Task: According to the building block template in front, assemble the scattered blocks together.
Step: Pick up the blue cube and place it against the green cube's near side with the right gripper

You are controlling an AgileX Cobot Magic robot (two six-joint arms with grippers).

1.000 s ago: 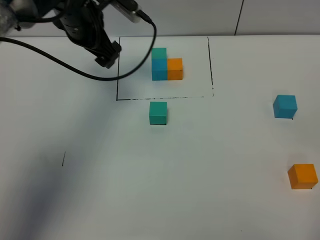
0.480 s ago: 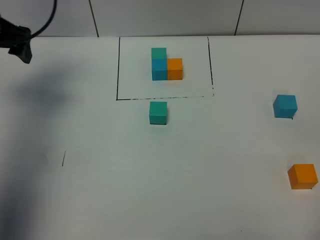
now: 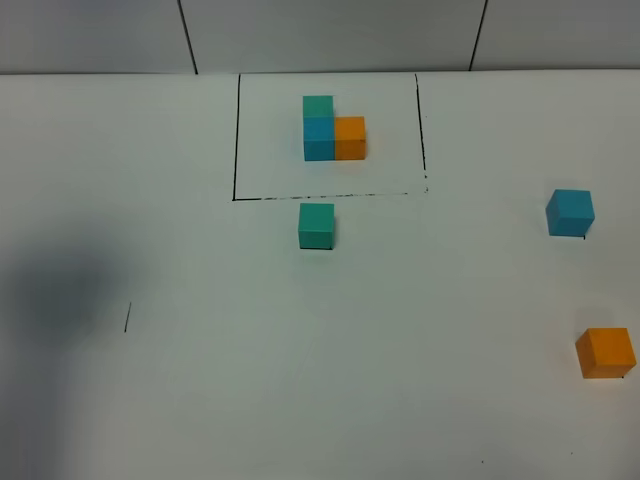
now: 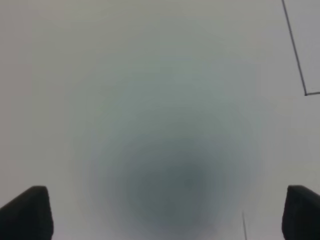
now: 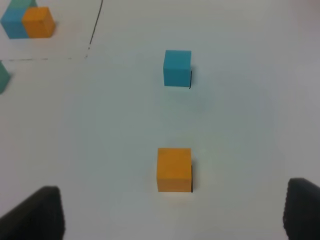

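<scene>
Three scattered blocks (image 3: 570,212) lie apart, teal block (image 3: 316,225) just outside the template (image 3: 333,130).

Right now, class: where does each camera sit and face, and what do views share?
Exterior high: overhead, looking down on table, template, teal cube; no robot.
Left wrist: on left arm, facing bare table; left gripper tips show.
Right wrist: on right arm, facing blue cube, orange cube; right gripper tips show.
Shared: exterior and right wrist show both cubes.
</scene>
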